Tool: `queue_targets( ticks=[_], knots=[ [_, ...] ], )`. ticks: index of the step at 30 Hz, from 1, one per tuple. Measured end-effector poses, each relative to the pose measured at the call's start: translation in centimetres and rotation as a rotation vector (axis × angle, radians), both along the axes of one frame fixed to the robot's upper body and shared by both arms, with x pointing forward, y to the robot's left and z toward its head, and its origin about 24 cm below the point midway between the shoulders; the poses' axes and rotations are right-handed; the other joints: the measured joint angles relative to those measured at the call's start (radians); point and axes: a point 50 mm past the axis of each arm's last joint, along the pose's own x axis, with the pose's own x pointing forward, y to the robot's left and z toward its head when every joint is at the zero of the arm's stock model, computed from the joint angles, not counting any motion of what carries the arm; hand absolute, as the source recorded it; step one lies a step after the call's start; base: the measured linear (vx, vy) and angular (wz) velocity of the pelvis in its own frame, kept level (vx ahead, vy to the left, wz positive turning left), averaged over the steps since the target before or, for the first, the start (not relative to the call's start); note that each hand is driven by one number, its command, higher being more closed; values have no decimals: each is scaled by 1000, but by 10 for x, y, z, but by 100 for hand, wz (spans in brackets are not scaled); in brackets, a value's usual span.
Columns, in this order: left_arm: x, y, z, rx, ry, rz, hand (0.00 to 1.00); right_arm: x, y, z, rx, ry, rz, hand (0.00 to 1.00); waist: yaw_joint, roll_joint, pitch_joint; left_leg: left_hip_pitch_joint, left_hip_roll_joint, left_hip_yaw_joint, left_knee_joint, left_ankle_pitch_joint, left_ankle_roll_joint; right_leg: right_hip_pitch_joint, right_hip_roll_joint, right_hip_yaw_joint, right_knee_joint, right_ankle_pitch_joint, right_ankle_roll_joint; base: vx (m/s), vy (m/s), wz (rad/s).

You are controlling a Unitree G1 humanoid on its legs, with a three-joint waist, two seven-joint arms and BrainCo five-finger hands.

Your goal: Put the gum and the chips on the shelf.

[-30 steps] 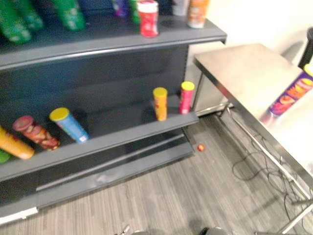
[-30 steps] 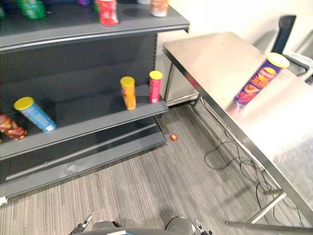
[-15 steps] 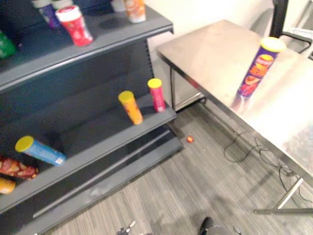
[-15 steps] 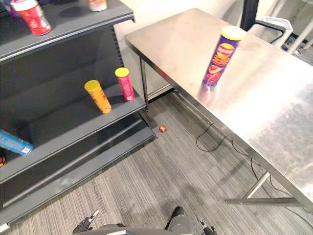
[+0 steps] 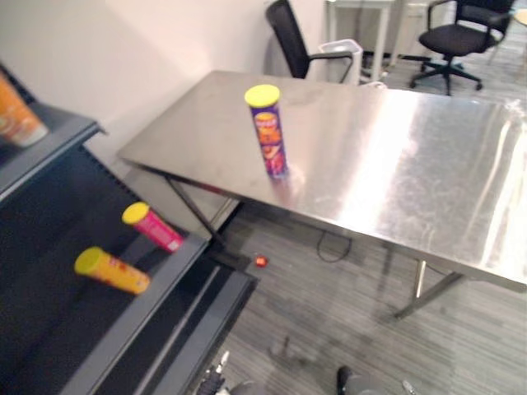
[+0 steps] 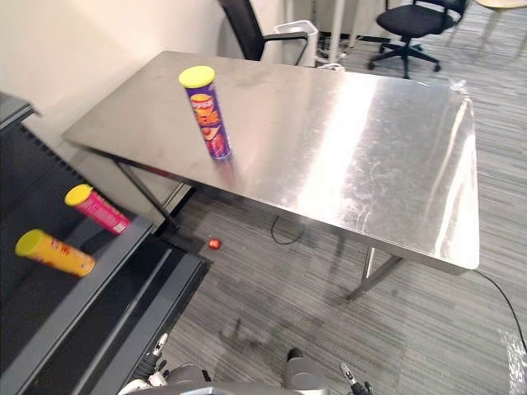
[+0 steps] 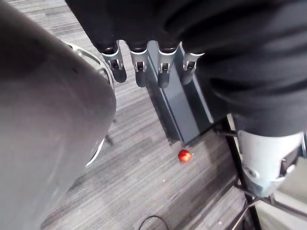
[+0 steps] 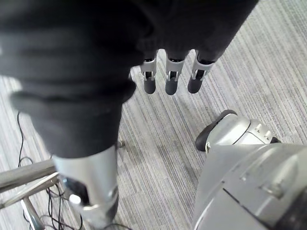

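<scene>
A tall purple chips can with a yellow lid stands upright on the steel table, near its left end. A small red round thing lies on the grey floor below the table's corner, beside the foot of the dark shelf; it appears again as the red thing in the left wrist view. My left hand hangs low over the floor, fingers straight, holding nothing. My right hand also hangs over the floor, fingers straight and empty. Both hands are far from the can.
A pink can and an orange can stand on the shelf's lower board; an orange container is on the board above. Black office chairs and a white bin stand behind the table. Table legs reach the floor.
The head camera has swung right, from the shelf to the table, so the whole picture has shifted. The cans and the red thing have not moved.
</scene>
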Motion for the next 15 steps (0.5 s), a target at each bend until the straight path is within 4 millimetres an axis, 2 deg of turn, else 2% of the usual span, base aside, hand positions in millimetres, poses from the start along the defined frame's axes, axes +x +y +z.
queue_targets(
  ticks=[2,4,5,6,9,13,15],
  knots=[
    [1,0,0,1,-4,3,0,-3,1,0,3,5,-2,0,11,-1,-1,-9,-33,-32,-80,4,-2,11,-15,40,18,-1,42,214,222,-77],
    [0,-2,0,-10,-3,21,0,-4,2,-1,5,5,-3,0,20,9,-7,-1,-65,-59,-176,83,-14,17,-19,65,43,-27,86,198,321,-52],
    [-4,-9,-2,-35,10,47,0,-4,1,0,0,0,-6,0,21,30,-23,12,-63,-66,-191,92,-54,19,-13,79,60,-53,121,178,344,-26],
    [-4,-1,-1,-15,9,48,0,-4,13,-2,31,-3,-12,0,16,-7,-35,14,-96,-62,-182,68,-47,20,-47,73,73,-59,129,197,373,-16],
    [-8,10,0,17,17,53,0,-10,26,-5,68,6,-48,0,25,-52,-53,33,-145,-23,-180,30,-22,33,-104,50,60,-56,130,143,231,-16],
    [-10,9,-1,43,45,2,0,-11,26,-5,68,5,-68,0,16,-56,-81,54,-179,-20,-189,17,-14,58,-141,25,23,-49,144,39,97,-6],
    [-11,5,-2,56,66,-51,0,-13,22,-5,59,8,-99,0,17,-44,-96,57,-190,-17,-210,22,-16,61,-145,26,-16,-34,171,5,30,-13]
  ],
)
